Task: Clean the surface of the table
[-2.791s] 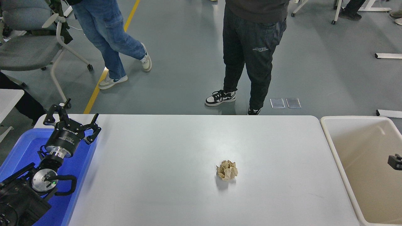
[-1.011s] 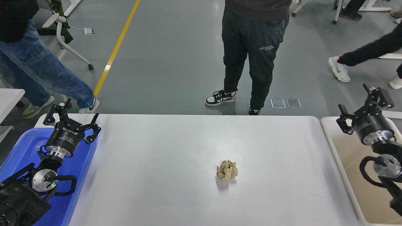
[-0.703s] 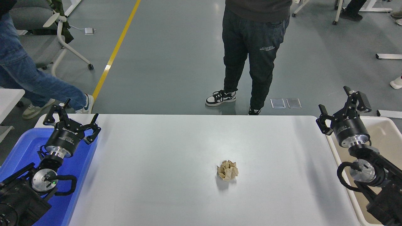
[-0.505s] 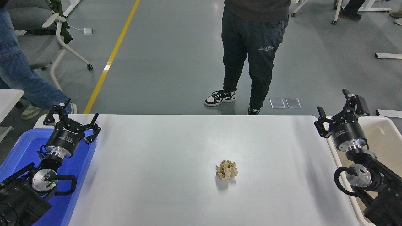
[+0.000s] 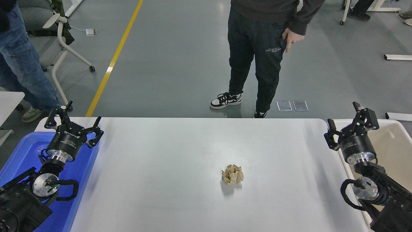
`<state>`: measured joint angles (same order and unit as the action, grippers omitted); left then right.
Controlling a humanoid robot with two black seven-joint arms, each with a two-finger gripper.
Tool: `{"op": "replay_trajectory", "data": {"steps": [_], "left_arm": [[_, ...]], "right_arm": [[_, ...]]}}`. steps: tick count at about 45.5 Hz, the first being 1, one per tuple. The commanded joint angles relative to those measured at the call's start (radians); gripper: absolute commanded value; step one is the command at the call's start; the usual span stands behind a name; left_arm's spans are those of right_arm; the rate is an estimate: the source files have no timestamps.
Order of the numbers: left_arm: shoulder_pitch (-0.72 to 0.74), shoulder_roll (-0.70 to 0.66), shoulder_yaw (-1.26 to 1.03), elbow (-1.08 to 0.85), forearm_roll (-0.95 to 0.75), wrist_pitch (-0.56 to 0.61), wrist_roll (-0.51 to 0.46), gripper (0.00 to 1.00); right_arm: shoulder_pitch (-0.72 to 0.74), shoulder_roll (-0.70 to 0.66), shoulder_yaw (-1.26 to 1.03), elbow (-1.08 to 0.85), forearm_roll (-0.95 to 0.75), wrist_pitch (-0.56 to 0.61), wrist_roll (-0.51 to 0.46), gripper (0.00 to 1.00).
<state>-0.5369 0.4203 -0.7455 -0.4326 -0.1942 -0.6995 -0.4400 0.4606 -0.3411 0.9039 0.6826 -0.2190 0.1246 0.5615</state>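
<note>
- Right gripper [image 5: 350, 125] is seen at the table's right edge, above the boundary between the table surface [image 5: 180, 199] and the cream-white tub [image 5: 394, 141]; fingers spread apart, nothing held.
- Right arm enters from the lower right corner, wrist angled up and away from the camera.
- Left gripper [image 5: 73, 123] is parked at the lower left over the blue tub [image 5: 19, 151], fingers also apart and empty.
- One crumpled ball of brown paper [image 5: 232, 175] lies on the table surface, slightly right of centre and toward the near side, well apart from both grippers and both tubs.
- No other litter is visible on the white top.
- Step in hand, as judged: approach phase. Nothing grasped, paper untouched, cleaning not yet done.
- Next move, as judged: right gripper to be brought left and toward the camera until above the paper, lowered with fingers kept wide, then closed around the wad.
- Paper looks light and springy; a low, centred closure is advised so it is not nudged away across the smooth top.
- Cream-white tub is the nearer drop point for the right arm.
- A person [image 5: 257, 48] stands at the far side, clear of the table; another is partly visible at top left.
</note>
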Motion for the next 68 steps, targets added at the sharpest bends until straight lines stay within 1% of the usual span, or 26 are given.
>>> {"op": "replay_trajectory", "data": {"steps": [1, 4, 7, 17, 22, 26, 33, 38, 41, 42, 44, 49, 53, 61, 68], "left_arm": [[0.000, 0.000, 0.000, 0.000, -0.001, 0.000, 0.001, 1.00], [0.000, 0.000, 0.000, 0.000, 0.001, 0.000, 0.000, 1.00], [0.000, 0.000, 0.000, 0.000, 0.001, 0.000, 0.000, 1.00], [0.000, 0.000, 0.000, 0.000, 0.001, 0.000, 0.001, 1.00], [0.000, 0.000, 0.000, 0.000, -0.001, 0.000, 0.000, 1.00], [0.000, 0.000, 0.000, 0.000, -0.001, 0.000, 0.000, 1.00], [0.000, 0.000, 0.000, 0.000, -0.001, 0.000, 0.001, 1.00], [0.000, 0.000, 0.000, 0.000, -0.001, 0.000, 0.000, 1.00], [0.000, 0.000, 0.000, 0.000, 0.001, 0.000, 0.000, 1.00], [0.000, 0.000, 0.000, 0.000, -0.001, 0.000, 0.001, 1.00], [0.000, 0.000, 0.000, 0.000, 0.001, 0.000, 0.000, 1.00], [0.000, 0.000, 0.000, 0.000, 0.001, 0.000, 0.000, 1.00], [0.000, 0.000, 0.000, 0.000, 0.001, 0.000, 0.000, 1.00], [0.000, 0.000, 0.000, 0.000, -0.001, 0.000, 0.001, 1.00], [0.000, 0.000, 0.000, 0.000, 0.001, 0.000, 0.000, 1.00]], "right_arm": [[-0.016, -0.028, -0.005, 0.159, 0.017, -0.123, -0.153, 0.99], [-0.028, -0.061, -0.017, 0.244, 0.010, -0.167, -0.201, 0.99], [-0.025, -0.096, -0.059, 0.307, 0.000, -0.184, -0.232, 0.99], [0.042, -0.217, -0.163, 0.394, -0.016, -0.171, -0.239, 0.99], [0.118, -0.294, -0.304, 0.472, -0.133, -0.171, -0.270, 0.99], [0.156, -0.337, -0.374, 0.526, -0.226, -0.172, -0.296, 0.99], [0.188, -0.377, -0.413, 0.626, -0.377, -0.172, -0.408, 0.99], [0.196, -0.374, -0.416, 0.689, -0.529, -0.177, -0.488, 0.99], [0.225, -0.369, -0.428, 0.704, -0.571, -0.178, -0.540, 0.99], [0.254, -0.365, -0.457, 0.706, -0.585, -0.177, -0.569, 0.99], [0.292, -0.357, -0.497, 0.710, -0.589, -0.174, -0.591, 0.99], [0.415, -0.351, -0.621, 0.723, -0.660, -0.172, -0.603, 0.99], [0.519, -0.331, -0.735, 0.718, -0.784, -0.172, -0.603, 0.99], [0.593, -0.234, -0.904, 0.713, -0.967, -0.172, -0.603, 0.99], [0.602, -0.162, -0.981, 0.678, -1.100, -0.180, -0.603, 0.99]]}}
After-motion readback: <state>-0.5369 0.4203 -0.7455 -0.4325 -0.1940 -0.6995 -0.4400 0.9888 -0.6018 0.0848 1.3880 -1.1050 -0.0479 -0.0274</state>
